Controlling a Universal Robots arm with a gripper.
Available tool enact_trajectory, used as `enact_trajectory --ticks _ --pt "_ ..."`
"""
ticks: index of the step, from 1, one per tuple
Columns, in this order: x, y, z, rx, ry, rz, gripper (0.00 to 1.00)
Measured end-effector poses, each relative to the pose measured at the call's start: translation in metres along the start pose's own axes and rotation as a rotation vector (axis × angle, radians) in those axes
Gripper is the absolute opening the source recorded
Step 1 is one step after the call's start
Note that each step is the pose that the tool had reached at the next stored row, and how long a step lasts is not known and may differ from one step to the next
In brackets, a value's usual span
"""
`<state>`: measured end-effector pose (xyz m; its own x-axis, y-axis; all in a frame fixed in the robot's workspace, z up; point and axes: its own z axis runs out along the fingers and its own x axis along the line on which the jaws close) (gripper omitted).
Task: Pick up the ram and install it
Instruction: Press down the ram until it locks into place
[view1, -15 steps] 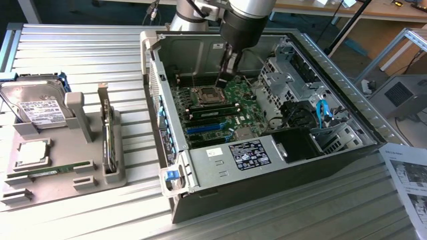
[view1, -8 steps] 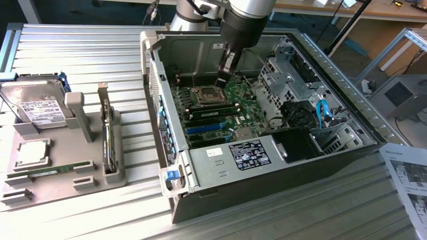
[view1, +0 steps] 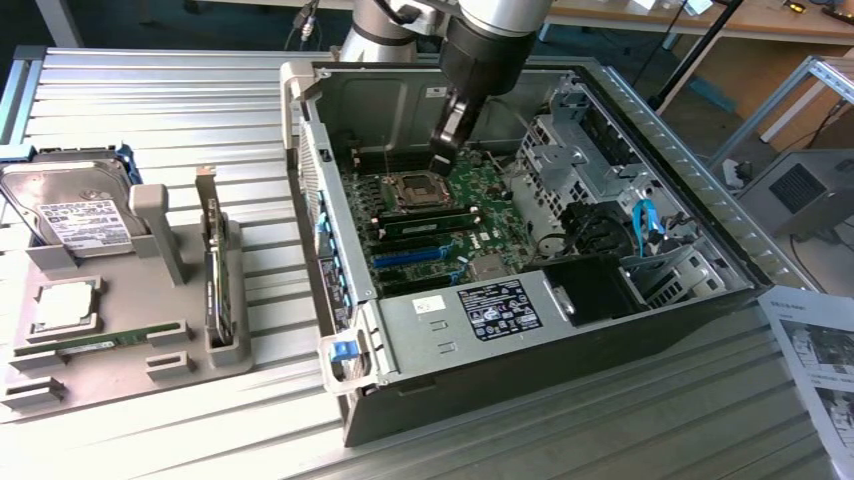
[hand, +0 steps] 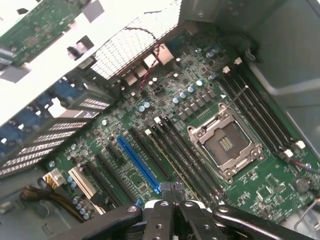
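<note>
A long green ram stick (view1: 100, 342) lies flat in the grey tray (view1: 187, 365) at the exterior view's left. Another green stick (view1: 427, 226) sits in a memory slot on the motherboard (view1: 474, 180), just in front of the open processor socket (view1: 411, 186). My gripper (view1: 445, 160) hangs inside the open PC case (view1: 534, 330), above the board just in front of the socket. It is shut, and I see nothing between its fingers. In the wrist view the shut gripper (hand: 172, 190) hovers over the dark memory slots (hand: 185, 155) beside the socket (hand: 225, 142).
The tray also holds a hard drive (view1: 74, 215), a square silver processor (view1: 60, 305) and an upright expansion card (view1: 214, 270). Drive cages (view1: 574, 150) and a blue cable (view1: 647, 225) crowd the case at the exterior view's right. Papers (view1: 814, 350) lie on the table there.
</note>
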<state>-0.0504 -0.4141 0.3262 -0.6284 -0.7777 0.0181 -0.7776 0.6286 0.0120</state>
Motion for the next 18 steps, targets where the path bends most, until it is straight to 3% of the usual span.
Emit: enact_trajectory --ticks 9,18 --pt "0.0000 0.0000 0.0000 -0.0022 -0.0014 0.121 0.11" --pt "0.0000 0.0000 0.0000 -0.0056 -0.0037 0.311 0.11"
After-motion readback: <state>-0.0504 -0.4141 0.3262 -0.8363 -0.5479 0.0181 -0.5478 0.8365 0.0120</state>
